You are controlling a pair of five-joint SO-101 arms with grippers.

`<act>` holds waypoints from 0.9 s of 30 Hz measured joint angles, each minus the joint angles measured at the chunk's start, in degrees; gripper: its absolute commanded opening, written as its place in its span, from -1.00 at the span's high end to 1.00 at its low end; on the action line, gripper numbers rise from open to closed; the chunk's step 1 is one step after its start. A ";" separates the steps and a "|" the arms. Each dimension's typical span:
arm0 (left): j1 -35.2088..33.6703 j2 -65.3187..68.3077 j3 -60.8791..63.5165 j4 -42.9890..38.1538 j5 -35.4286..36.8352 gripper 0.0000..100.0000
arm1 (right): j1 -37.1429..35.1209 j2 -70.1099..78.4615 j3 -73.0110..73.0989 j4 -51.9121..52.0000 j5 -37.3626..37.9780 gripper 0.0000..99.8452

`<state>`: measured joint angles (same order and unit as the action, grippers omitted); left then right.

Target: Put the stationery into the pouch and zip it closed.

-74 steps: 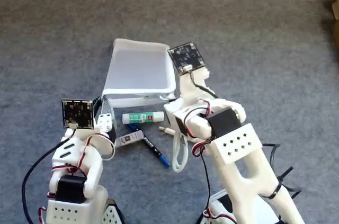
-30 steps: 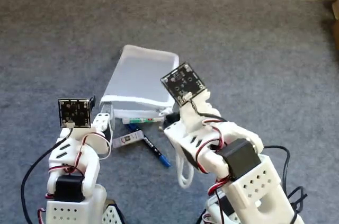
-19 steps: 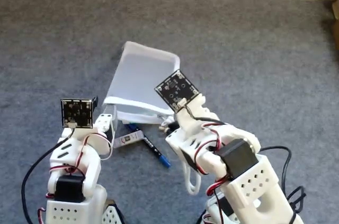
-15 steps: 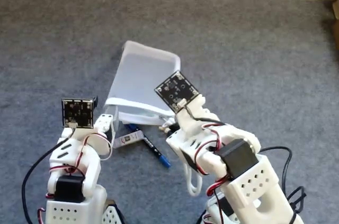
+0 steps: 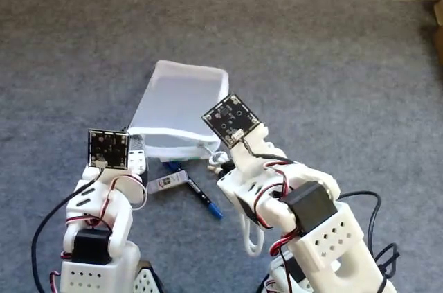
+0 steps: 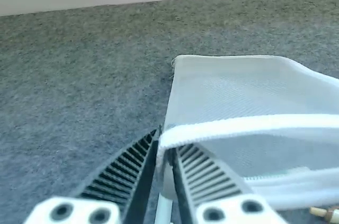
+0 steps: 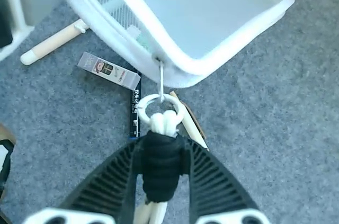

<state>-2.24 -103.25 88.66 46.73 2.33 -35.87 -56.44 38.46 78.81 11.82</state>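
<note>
Pouch [image 5: 181, 102]: white mesh, lying on the grey table [image 5: 332, 64], its mouth open toward both arms.
Left hand [image 6: 165, 142]: closed on the white rim at one corner of the mouth.
Right hand [image 7: 161, 148]: clamped on the black toggle [image 7: 159, 173] of the zip cord at the other corner.
Loose stationery: pen [image 5: 202, 197] and small box [image 5: 168, 181] lie on the table just outside the mouth.
Risk: zipping now would likely shut both out. A hard tug on the cord could pull the rim from the left hand.
</note>
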 measured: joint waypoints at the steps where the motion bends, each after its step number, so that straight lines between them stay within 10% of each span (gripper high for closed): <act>1: 0.00 0.00 0.00 0.26 -0.79 0.98 | 0.00 0.00 0.00 -0.35 -0.62 0.98; 11: 0.00 0.00 -5.98 10.20 -2.73 0.98 | 0.00 0.00 0.00 -1.23 -2.29 0.59; 27: -0.26 0.00 -15.38 18.90 -5.71 0.92 | 7.21 0.00 0.00 -1.23 -6.42 0.59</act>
<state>-2.51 -103.25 73.27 65.63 -3.38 -28.66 -56.44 38.46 77.58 5.41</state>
